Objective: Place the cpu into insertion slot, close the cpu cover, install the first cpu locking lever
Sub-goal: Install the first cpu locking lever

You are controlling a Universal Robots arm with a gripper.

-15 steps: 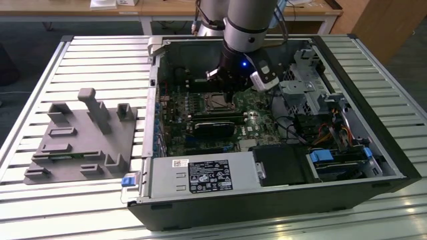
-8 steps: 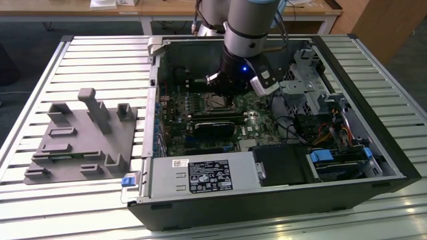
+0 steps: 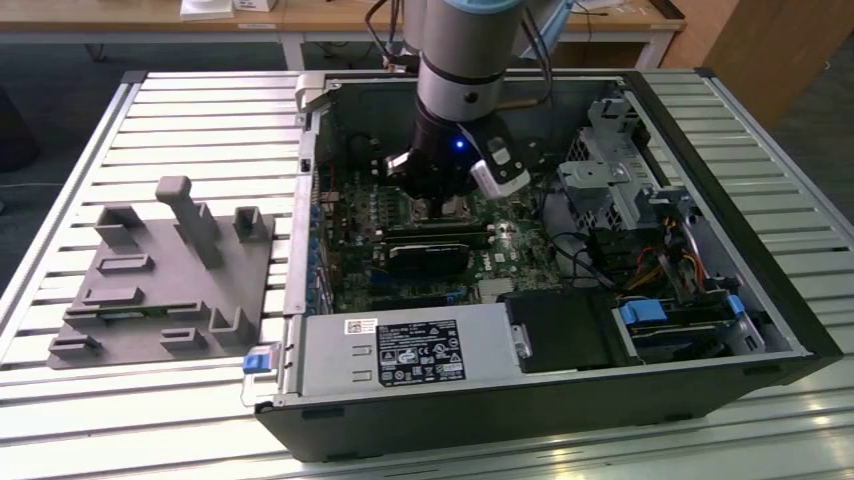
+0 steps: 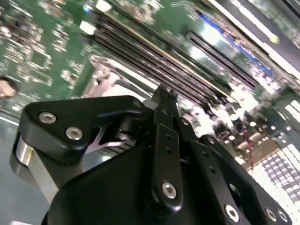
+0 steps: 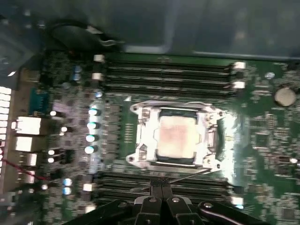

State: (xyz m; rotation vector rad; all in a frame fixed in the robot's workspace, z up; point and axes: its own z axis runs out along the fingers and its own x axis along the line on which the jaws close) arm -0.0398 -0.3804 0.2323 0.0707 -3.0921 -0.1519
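The cpu (image 5: 177, 136), a pale square chip, lies in the insertion slot (image 5: 176, 161) on the green motherboard. The silvery cpu cover (image 5: 144, 137) lies flat around it, framing the chip through its cut-out. A thin metal locking lever (image 5: 192, 175) runs slanted along the socket's side. My gripper (image 5: 161, 187) is shut, its black fingertips together just beside that lever and clear of the chip. In the second wrist view the gripper (image 4: 164, 96) hovers close over the board by the cover's silvery edge (image 4: 117, 84). In the exterior view the gripper (image 3: 447, 205) reaches down into the open computer case.
Long black memory slots (image 5: 168, 75) flank the socket on both sides. A black card (image 3: 434, 245) sits near the gripper. Drive cages and cables (image 3: 641, 230) crowd the exterior view's right. A grey fixture (image 3: 160, 270) stands on the slatted table at the exterior view's left.
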